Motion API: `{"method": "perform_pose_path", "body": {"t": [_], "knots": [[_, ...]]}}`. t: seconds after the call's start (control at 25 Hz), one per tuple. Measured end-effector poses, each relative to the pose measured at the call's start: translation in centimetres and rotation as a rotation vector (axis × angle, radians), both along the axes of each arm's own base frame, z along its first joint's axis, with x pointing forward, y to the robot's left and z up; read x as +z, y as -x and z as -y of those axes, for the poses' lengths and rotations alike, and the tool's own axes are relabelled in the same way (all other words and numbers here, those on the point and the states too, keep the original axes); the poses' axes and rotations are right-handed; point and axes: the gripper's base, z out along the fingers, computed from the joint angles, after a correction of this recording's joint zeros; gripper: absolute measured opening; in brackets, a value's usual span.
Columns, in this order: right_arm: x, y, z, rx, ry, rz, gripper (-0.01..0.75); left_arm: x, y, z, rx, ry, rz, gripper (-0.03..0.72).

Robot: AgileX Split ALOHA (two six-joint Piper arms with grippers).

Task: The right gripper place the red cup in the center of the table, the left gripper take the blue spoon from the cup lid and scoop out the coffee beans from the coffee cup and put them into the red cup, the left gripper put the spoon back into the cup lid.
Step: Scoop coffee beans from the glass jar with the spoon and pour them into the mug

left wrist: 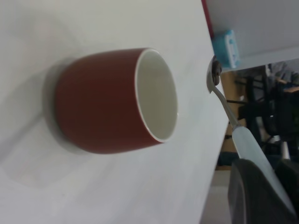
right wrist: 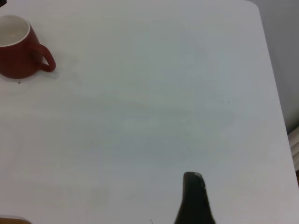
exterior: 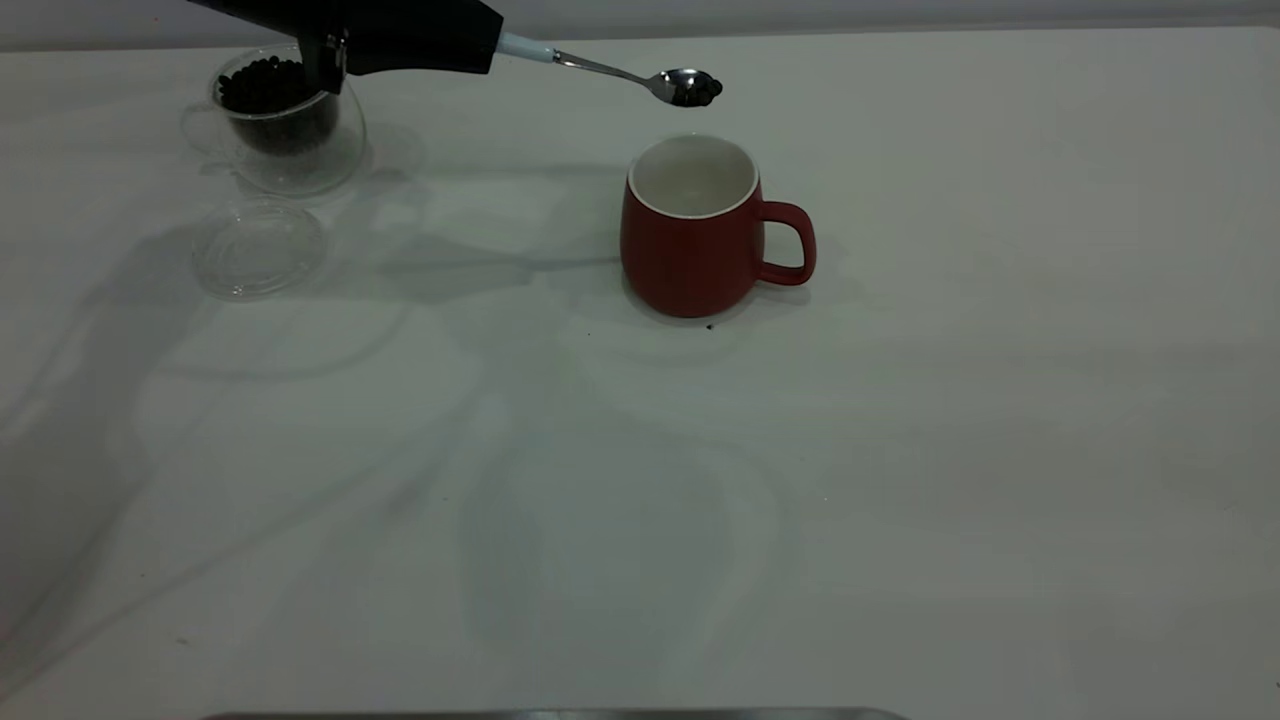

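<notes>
The red cup (exterior: 690,235) stands upright near the middle of the white table (exterior: 900,450), handle to the right, its white inside empty (left wrist: 156,95). My left gripper (exterior: 478,45) is shut on the pale-blue handle of the blue spoon (exterior: 620,72). The spoon's bowl hangs just above the far rim of the red cup and carries a few coffee beans (exterior: 697,93). At the far left the clear coffee cup (exterior: 285,125) holds a heap of beans. Its cup lid (exterior: 258,247) lies flat in front of it, empty. My right gripper (right wrist: 194,198) hovers over bare table, far from the red cup (right wrist: 18,49).
One stray bean (exterior: 710,326) lies on the table just in front of the red cup. The table's right edge (right wrist: 275,93) shows in the right wrist view. A grey strip (exterior: 550,714) runs along the near edge.
</notes>
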Motion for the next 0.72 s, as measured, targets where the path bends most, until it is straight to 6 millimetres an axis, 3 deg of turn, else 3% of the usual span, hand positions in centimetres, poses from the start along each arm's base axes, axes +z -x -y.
{"method": "perform_pose_path", "body": {"t": [0.72], "knots": [[0.0,0.0,0.0,0.0,0.0,0.0,0.59,-0.7,-0.36,-0.19,-0.058,-0.094,0.202,0.123]]}}
